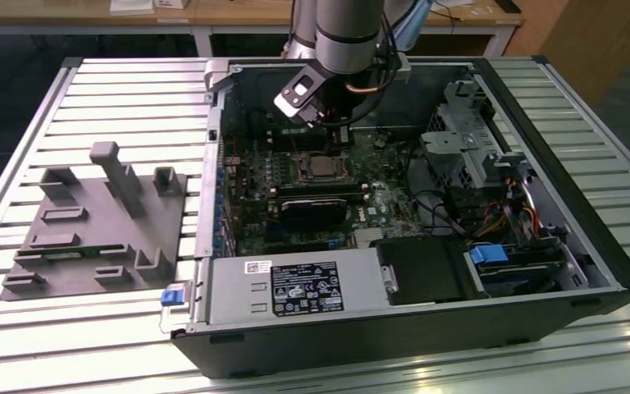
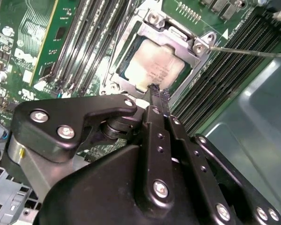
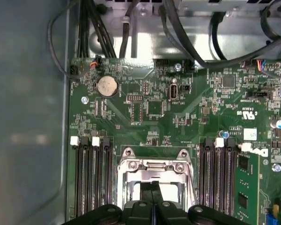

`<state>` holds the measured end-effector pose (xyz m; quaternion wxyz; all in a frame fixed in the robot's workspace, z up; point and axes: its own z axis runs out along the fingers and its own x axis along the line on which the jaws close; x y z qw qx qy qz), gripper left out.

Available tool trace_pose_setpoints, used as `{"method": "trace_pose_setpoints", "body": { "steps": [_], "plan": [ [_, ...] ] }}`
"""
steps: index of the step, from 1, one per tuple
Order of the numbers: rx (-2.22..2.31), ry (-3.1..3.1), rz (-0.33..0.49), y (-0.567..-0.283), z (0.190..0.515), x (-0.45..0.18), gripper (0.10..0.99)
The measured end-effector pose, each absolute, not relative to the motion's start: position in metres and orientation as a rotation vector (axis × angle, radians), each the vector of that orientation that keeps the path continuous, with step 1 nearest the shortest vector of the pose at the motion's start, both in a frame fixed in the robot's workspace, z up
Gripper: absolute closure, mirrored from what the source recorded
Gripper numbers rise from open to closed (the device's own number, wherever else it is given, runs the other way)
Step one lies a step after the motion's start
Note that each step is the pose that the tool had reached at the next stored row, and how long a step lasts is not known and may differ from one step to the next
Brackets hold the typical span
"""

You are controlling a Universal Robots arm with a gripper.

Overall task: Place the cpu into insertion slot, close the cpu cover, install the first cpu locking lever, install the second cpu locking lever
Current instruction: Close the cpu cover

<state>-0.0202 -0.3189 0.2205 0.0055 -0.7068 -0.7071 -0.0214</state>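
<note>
The flat silver-grey square cpu (image 2: pixel 157 68) lay in the silver-rimmed insertion slot (image 2: pixel 116 80); the black claw (image 2: pixel 157 92) hung closed, empty.

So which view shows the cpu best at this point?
The second wrist view: the cpu lies close and plain, its silver top framed by the cpu cover. The exterior view shows it as a small distant square; in the first wrist view the gripper blocks most of it.
</note>
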Motion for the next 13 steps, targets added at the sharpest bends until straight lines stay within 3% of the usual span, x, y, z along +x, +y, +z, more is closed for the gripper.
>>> {"method": "trace_pose_setpoints", "body": {
  "steps": [13],
  "plan": [
    [-2.213,-2.214,-0.067,-0.319,0.216,-0.047,0.98]
  ]
}}
